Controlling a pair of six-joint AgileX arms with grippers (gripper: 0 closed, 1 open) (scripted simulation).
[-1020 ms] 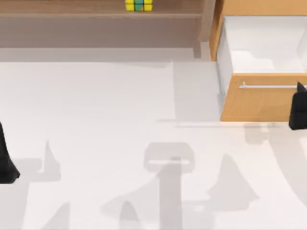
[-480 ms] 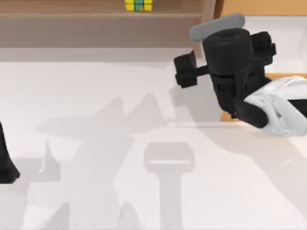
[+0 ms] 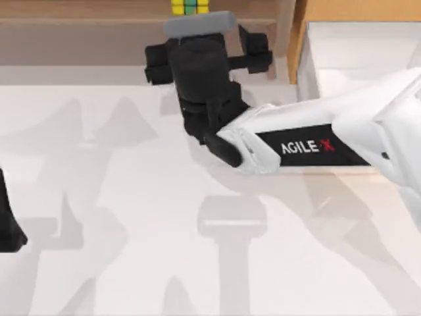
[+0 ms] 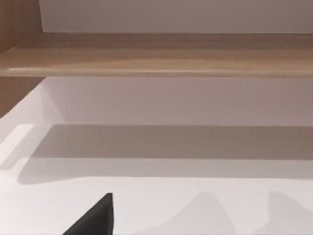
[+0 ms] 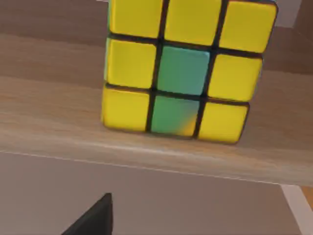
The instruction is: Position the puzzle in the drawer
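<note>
The puzzle [image 3: 191, 6], a yellow cube with green tiles, sits on the brown shelf at the top edge of the top view. In the right wrist view the puzzle [image 5: 181, 73] stands close ahead on the shelf board, untouched. My right gripper [image 3: 205, 52] hovers just in front of the shelf below the puzzle, open and holding nothing; one black fingertip [image 5: 98, 218] shows. The drawer [image 3: 299, 46] stands pulled out at the upper right, its white inside bare, its front hidden under my right arm. My left gripper [image 3: 8, 224] is parked at the left edge.
The brown wooden shelf [image 3: 79, 20] runs along the back, with an upright post [image 3: 283, 33] between it and the drawer. My right arm [image 3: 316, 145] stretches across the table's right half. The left wrist view faces the shelf board [image 4: 156, 54].
My right arm has swung left from the drawer front to the shelf, stopping just before the puzzle. The left arm has not moved.
</note>
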